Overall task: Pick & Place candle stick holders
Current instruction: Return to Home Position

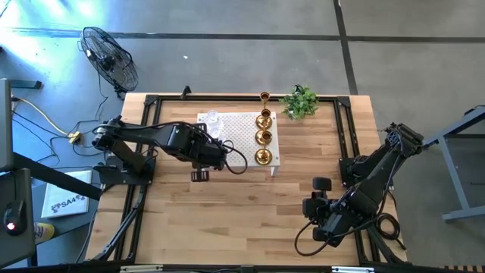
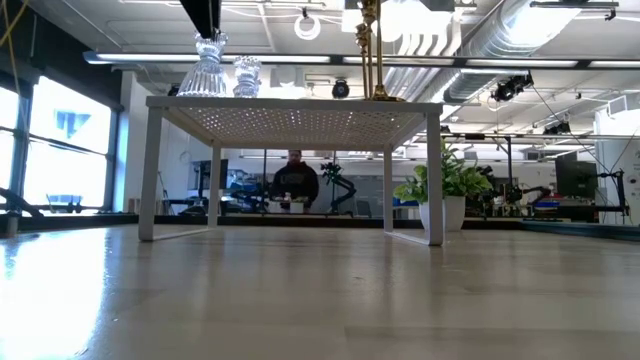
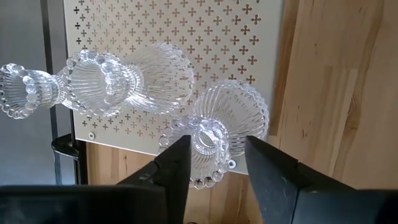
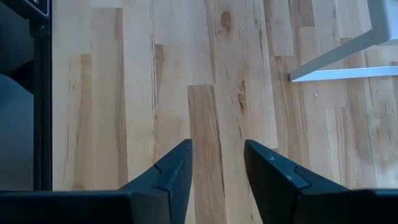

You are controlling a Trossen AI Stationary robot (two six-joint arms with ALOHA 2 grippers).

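Three clear glass candle stick holders [image 3: 217,134] [image 3: 118,81] stand upright on their round bases on the left part of the white perforated platform [image 1: 239,125]. My left gripper [image 3: 214,146] hangs over them, open, one finger on either side of the nearest holder's beaded top. In the low view its dark fingers [image 2: 200,15] sit just above that holder [image 2: 208,65]. A row of gold holders [image 1: 263,136] stands along the platform's right side. My right gripper [image 1: 322,184] waits open over bare wood at the near right [image 4: 217,155].
A small green plant [image 1: 301,102] in a white pot stands at the table's far right, beyond the platform. One white leg of the platform [image 4: 339,59] shows in the right wrist view. A black frame rail [image 1: 345,129] runs along the table's edges. A person [image 2: 295,180] sits in the room behind.
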